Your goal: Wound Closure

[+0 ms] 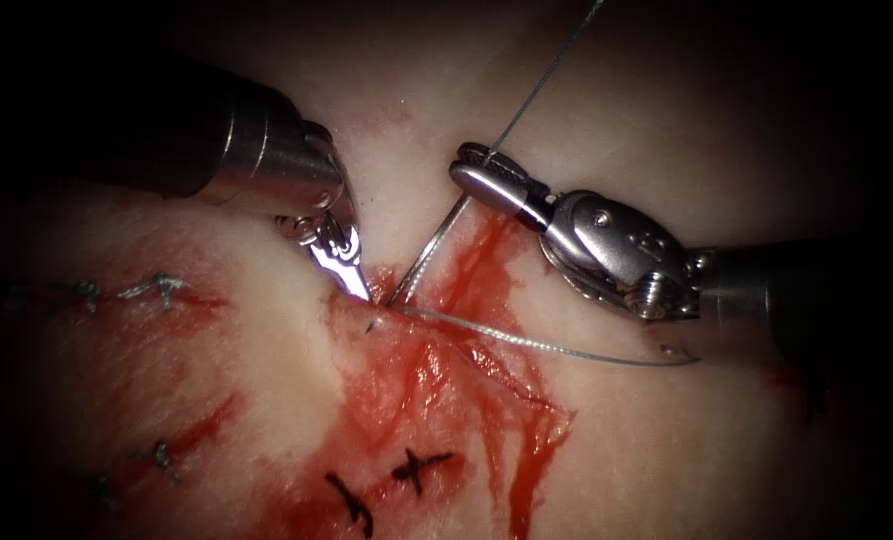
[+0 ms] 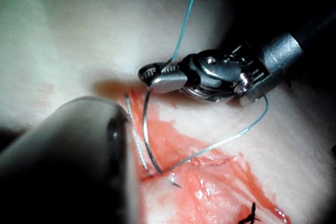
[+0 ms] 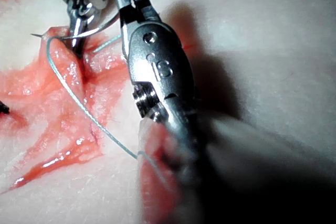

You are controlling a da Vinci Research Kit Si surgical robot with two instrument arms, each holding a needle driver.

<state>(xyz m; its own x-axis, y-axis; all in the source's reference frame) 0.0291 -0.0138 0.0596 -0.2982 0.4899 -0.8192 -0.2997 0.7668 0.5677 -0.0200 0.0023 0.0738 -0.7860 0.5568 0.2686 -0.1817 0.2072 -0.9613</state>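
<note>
Right tool (image 1: 478, 172) pinches the needle's (image 1: 428, 256) tail, point poking out of the skin beside the cut's upper-left end; left tool's (image 1: 351, 272) fingers grip the cut's edge; lower stitches (image 1: 418, 466) done.

Surgical training bench: pork-belly tissue (image 1: 666, 440) with practice stitches (image 1: 421, 468), endoscope lighting.
</note>
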